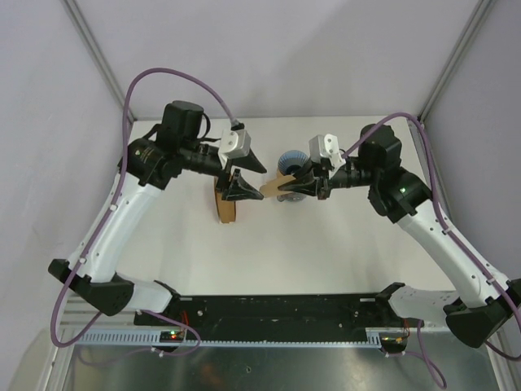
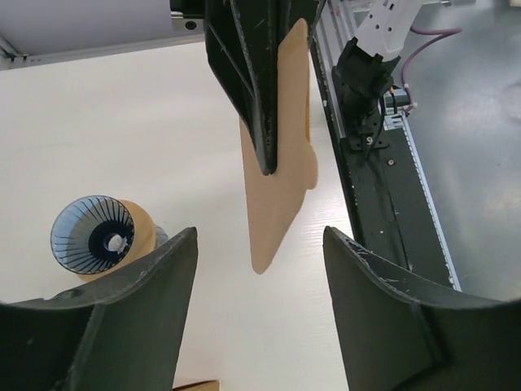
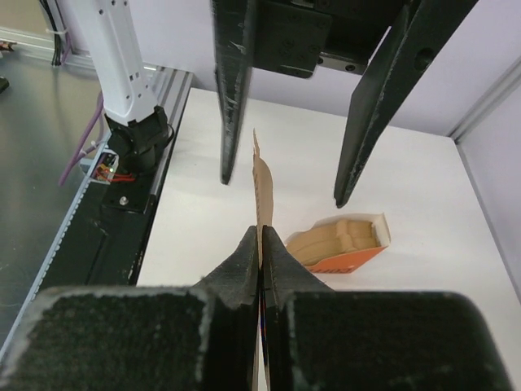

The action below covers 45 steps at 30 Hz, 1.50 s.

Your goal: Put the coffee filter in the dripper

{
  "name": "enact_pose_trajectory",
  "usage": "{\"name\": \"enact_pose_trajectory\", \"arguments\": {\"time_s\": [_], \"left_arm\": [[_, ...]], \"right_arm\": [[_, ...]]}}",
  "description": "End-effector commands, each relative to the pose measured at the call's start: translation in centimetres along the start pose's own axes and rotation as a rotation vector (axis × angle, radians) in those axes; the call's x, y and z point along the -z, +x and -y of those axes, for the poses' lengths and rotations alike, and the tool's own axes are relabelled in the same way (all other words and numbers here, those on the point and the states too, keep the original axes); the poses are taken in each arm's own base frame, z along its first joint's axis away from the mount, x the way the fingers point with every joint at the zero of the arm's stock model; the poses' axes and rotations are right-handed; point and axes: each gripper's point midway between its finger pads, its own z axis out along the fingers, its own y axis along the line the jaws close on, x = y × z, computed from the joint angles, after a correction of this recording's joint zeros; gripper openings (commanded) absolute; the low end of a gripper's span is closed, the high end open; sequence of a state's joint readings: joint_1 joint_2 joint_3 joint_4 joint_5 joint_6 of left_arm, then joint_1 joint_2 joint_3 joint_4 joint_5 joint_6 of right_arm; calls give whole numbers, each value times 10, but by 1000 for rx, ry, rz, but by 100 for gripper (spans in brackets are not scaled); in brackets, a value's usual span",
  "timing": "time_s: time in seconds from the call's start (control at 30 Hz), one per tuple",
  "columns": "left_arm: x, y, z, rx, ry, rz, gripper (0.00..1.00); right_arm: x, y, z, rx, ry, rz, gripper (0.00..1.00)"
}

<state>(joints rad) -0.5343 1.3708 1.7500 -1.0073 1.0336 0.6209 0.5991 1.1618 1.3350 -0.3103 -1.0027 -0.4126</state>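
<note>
The coffee filter [image 1: 271,188] is a thin brown sheet held edge-on in my shut right gripper [image 1: 286,186]. In the right wrist view the filter [image 3: 262,183] sticks up from the closed right gripper [image 3: 260,235]. My left gripper [image 1: 244,173] is open and empty, and the filter's free end [image 2: 281,171] points into the gap between its fingers [image 2: 163,277] without touching them. The blue ribbed dripper [image 1: 288,160] with its tan wooden collar [image 2: 140,236] stands just behind the right gripper, and shows at the lower left of the left wrist view [image 2: 91,236].
An orange box with a stack of brown filters [image 1: 225,204] lies below the left gripper, and also shows in the right wrist view [image 3: 342,244]. The black base rail [image 1: 277,309] runs along the table's near edge. Walls enclose the back and sides.
</note>
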Motion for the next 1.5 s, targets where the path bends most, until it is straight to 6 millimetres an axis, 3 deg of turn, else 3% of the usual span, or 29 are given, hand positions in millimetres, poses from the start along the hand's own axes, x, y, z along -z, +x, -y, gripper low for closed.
{"name": "enact_pose_trajectory", "arguments": {"time_s": [0.0,0.1,0.23,0.37,0.4,0.47,0.5,0.57,0.6,0.67,0.77,0.87,0.93,1.03,1.23,1.37,1.47], "left_arm": [[2,-20,-1,-62,-17,40,63],[-4,-17,1,-36,-16,28,43],[-6,-13,2,1,-9,24,9],[-11,-10,9,59,27,30,1],[-12,-7,8,84,20,22,1],[-12,0,-2,140,-43,-9,0],[-12,5,-13,165,-106,-31,0],[-8,15,-33,235,-234,-60,0],[-5,19,-42,279,-291,-65,0],[2,22,-60,347,-402,-57,0],[11,21,-78,426,-517,-27,0],[17,20,-91,524,-615,8,0],[24,23,-100,598,-699,26,0],[28,30,-108,706,-780,51,0],[27,41,-113,876,-852,92,0],[29,43,-114,899,-876,100,0],[32,46,-113,896,-890,95,0]], "right_arm": [[-5,-18,-3,24,-25,54,0],[-6,-18,-1,25,-17,55,0],[-9,-15,1,14,-16,53,0],[-11,-9,11,-23,24,37,2],[-11,-7,16,-38,54,27,9],[-7,0,36,-77,177,-4,38],[-2,6,51,-106,273,-29,54],[13,16,76,-156,449,-69,76],[21,19,86,-175,523,-82,86],[38,22,103,-224,676,-92,96],[63,19,121,-261,880,-83,99],[74,14,127,-270,1014,-64,99],[63,11,121,-264,1017,-40,99],[23,13,102,-246,930,-40,99],[-36,15,80,-262,790,-6,96],[-54,25,84,-287,774,0,93],[-64,38,87,-304,769,-19,85]]}}
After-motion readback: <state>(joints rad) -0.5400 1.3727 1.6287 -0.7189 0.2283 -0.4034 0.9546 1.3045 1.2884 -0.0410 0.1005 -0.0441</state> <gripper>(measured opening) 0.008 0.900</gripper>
